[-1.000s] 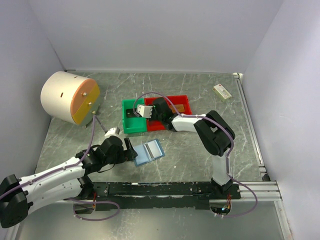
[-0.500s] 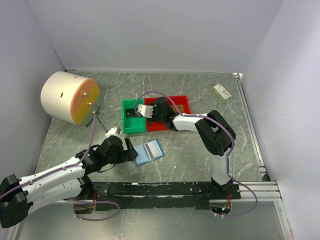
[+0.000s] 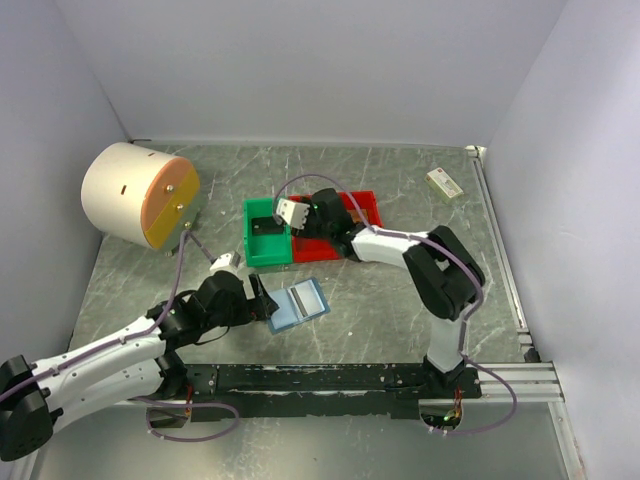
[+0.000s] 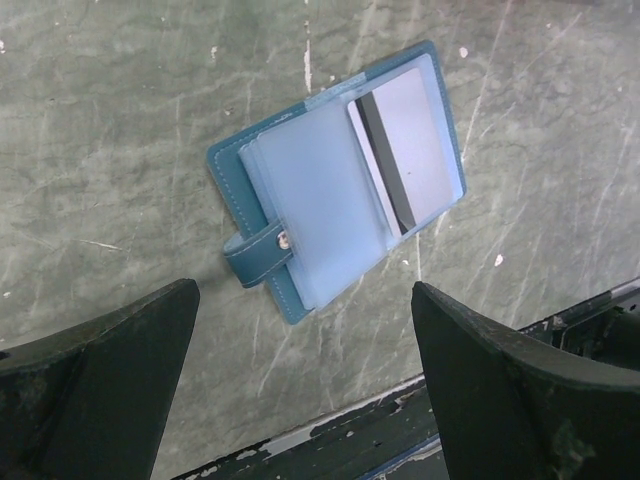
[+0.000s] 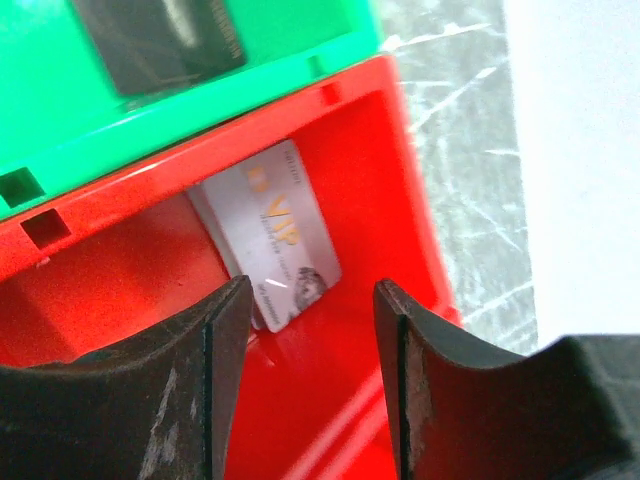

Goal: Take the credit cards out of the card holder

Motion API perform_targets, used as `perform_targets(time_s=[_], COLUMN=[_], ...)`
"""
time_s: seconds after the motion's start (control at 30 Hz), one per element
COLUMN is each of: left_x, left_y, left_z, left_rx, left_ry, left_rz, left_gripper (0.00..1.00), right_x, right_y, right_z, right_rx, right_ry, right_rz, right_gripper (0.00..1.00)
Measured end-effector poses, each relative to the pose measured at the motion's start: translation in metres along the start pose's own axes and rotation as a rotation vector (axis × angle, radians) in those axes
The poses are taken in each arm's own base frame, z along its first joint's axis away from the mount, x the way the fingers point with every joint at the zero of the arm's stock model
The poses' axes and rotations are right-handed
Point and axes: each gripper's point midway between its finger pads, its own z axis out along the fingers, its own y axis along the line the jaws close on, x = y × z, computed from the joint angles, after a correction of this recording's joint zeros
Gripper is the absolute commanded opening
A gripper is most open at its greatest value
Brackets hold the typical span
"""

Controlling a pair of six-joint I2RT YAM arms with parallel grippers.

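On the table point(image 3: 380, 300), a red bin point(image 3: 370, 205) sits beneath the right end effector point(image 5: 308, 320), its jaws partly apart and empty; it should rise straight, clear of the rim. The left end effector point(image 3: 262, 298), wide open and empty, hovers by the open card holder point(image 3: 298, 304). The wrist views show a VIP card point(image 5: 270, 240) binned and a striped card point(image 4: 405, 150) sleeved.

The holder point(image 3: 299, 304) lies spread on the table point(image 3: 400, 290), near the front edge and left of centre, with a card point(image 4: 405, 150) in one half. Behind it, three bins stand side by side. The left bin point(image 3: 268, 258) holds a flat thing point(image 5: 160, 30), perhaps another card. The middle bin point(image 3: 365, 205) holds a second card point(image 5: 270, 240). A drum point(image 3: 135, 193) sits at far left, and a small box point(image 3: 444, 182) at back right.
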Motion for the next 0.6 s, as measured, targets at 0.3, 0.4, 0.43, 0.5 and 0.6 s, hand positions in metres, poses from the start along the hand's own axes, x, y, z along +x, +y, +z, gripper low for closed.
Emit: perform_targets(time_s=[0.3, 0.4, 0.43, 0.5, 0.6], left_x=[-0.006, -0.007, -0.007, -0.007, -0.009], left_y=[-0.011, -0.012, -0.012, -0.012, -0.013], left_z=[-0.003, -0.003, -0.003, -0.003, -0.005], left_rx=[0.048, 0.051, 0.051, 0.052, 0.061], left_ry=[-0.024, -0.027, -0.027, -0.028, -0.034], left_rz=[-0.010, -0.011, -0.011, -0.014, -0.020], left_gripper=[1.00, 1.00, 1.00, 1.00, 1.00], right_x=[-0.053, -0.062, -0.064, -0.069, -0.071], right_y=[-0.062, -0.069, -0.069, -0.069, -0.064], right_z=[-0.090, -0.113, -0.116, -0.121, -0.126], right_rx=[0.233, 0.270, 0.268, 0.259, 0.236], right_ry=[-0.231, -0.300, -0.314, -0.340, -0.352], right_rz=[0.275, 0.465, 0.516, 0.638, 0.792], right_gripper=[0.64, 0.64, 0.65, 0.65, 0.67])
